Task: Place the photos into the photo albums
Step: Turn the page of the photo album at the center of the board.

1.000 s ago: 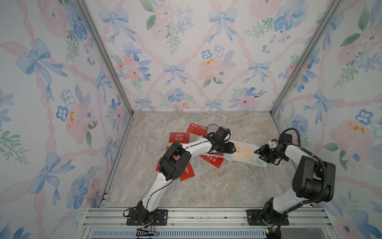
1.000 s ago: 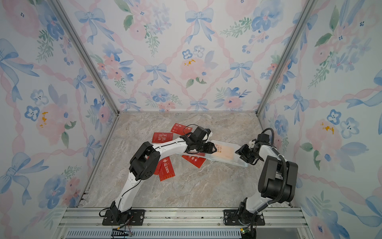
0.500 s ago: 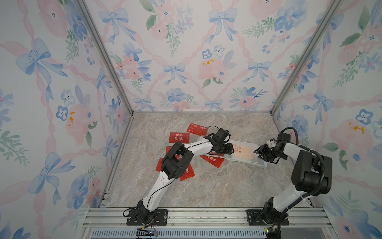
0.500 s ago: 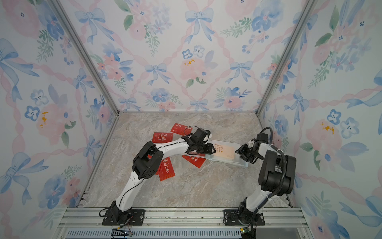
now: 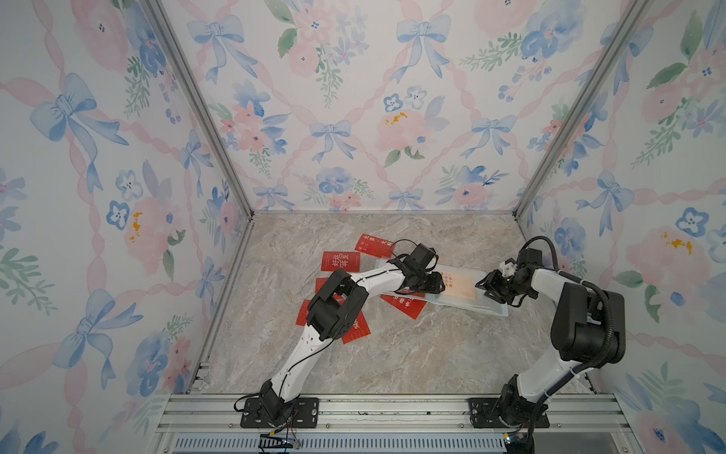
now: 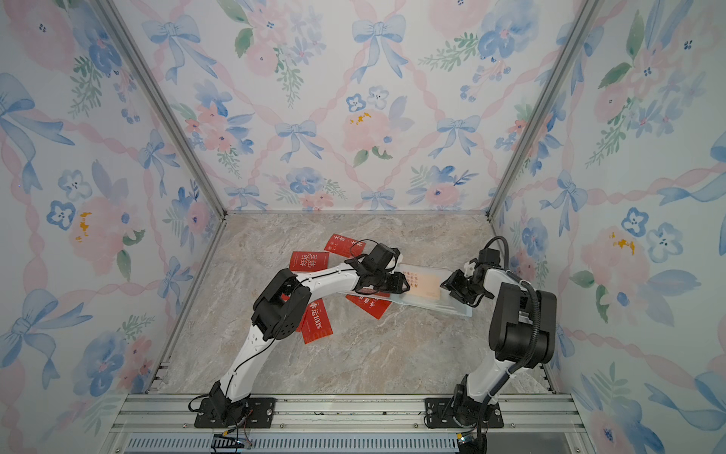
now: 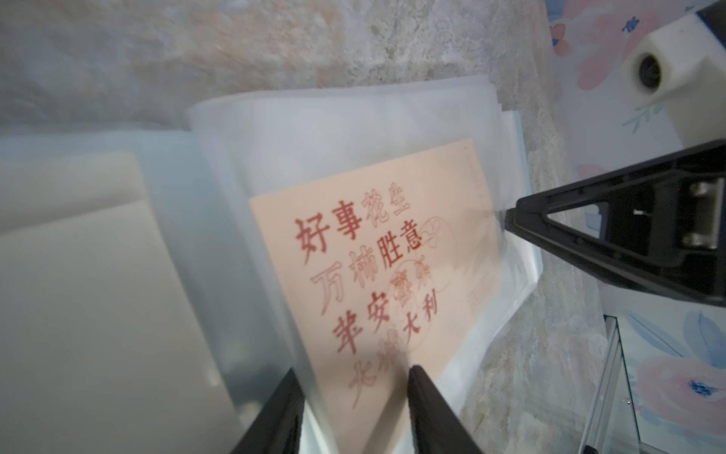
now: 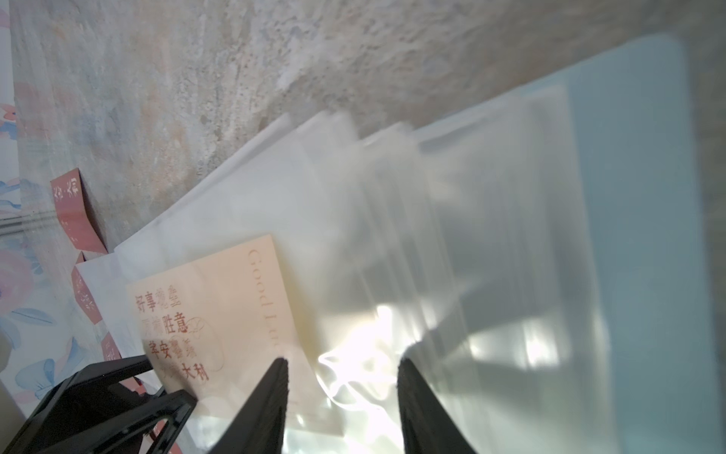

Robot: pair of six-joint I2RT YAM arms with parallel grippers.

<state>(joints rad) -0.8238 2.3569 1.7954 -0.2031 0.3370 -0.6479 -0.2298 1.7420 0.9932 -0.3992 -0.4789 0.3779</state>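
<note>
The photo album (image 5: 477, 304) (image 6: 448, 306) lies open on the marble floor with its clear sleeve pages up. A cream photo (image 5: 459, 285) (image 6: 426, 286) (image 7: 373, 255) (image 8: 220, 298) with red characters sits under the film of one page. My left gripper (image 5: 440, 283) (image 6: 406, 283) (image 7: 353, 373) is open, its fingertips straddling one end of that cream photo. My right gripper (image 5: 482, 285) (image 6: 446, 283) (image 8: 341, 365) is open over the wrinkled film at the album's right end. Red photos (image 5: 340, 261) (image 6: 309, 261) lie loose to the left.
Other red cards lie at the back (image 5: 375, 244), half under the album (image 5: 402, 306) and under my left arm (image 5: 355, 328). A whitish blank card (image 7: 78, 295) shows under the neighbouring page's film. Patterned walls close in three sides, with a rail (image 5: 393, 408) along the front.
My left gripper's jaws have narrowed a little and it has edged toward the cream photo. The right arm has shifted slightly. The album and the loose cards stay where they were.
</note>
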